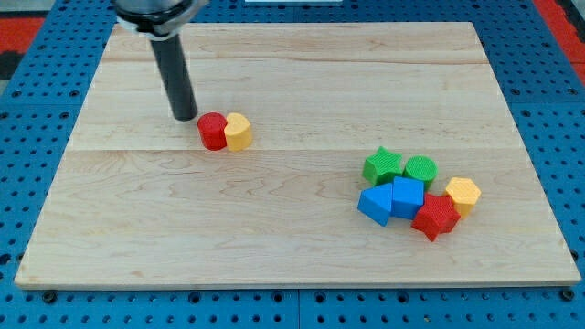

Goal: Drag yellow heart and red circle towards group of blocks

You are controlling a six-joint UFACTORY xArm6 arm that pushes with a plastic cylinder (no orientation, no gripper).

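The red circle (212, 131) and the yellow heart (239, 132) sit side by side, touching, at the upper left of the wooden board (292, 247). My tip (186, 118) rests just to the left of the red circle, slightly above it, very near or touching. The group of blocks lies at the view's right: a green star (382, 166), a green circle (420, 170), a blue block (374, 205), a second blue block (407, 196), a red star (435, 217) and a yellow hexagon (463, 194), packed together.
The board lies on a blue pegboard surface (548, 110) that surrounds it on all sides. The rod rises to the arm's dark body (154, 11) at the view's top left.
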